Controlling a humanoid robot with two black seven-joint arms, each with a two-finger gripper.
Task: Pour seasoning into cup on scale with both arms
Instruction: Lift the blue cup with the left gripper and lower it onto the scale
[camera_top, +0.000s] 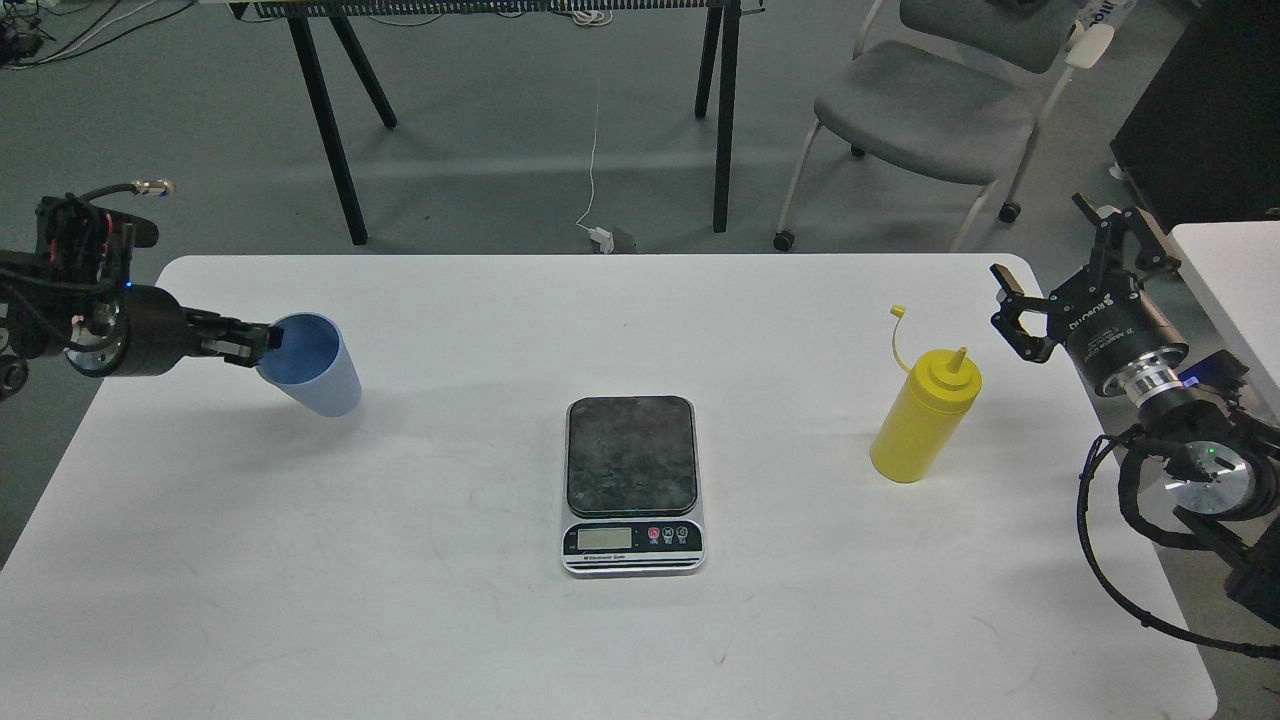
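Observation:
The light blue ribbed cup (318, 375) hangs tilted above the left of the white table (620, 640), its mouth facing left. My left gripper (258, 342) is shut on the cup's rim. The scale (631, 482) lies at the table's middle, its dark platform bare. The yellow seasoning bottle (922, 420) stands upright at the right, its tethered cap off the nozzle. My right gripper (1062, 268) is open and empty, to the right of the bottle and apart from it.
A grey chair (930, 105) and black table legs (330, 130) stand on the floor beyond the table's far edge. A second white table corner (1230, 270) is at the right, behind my right arm.

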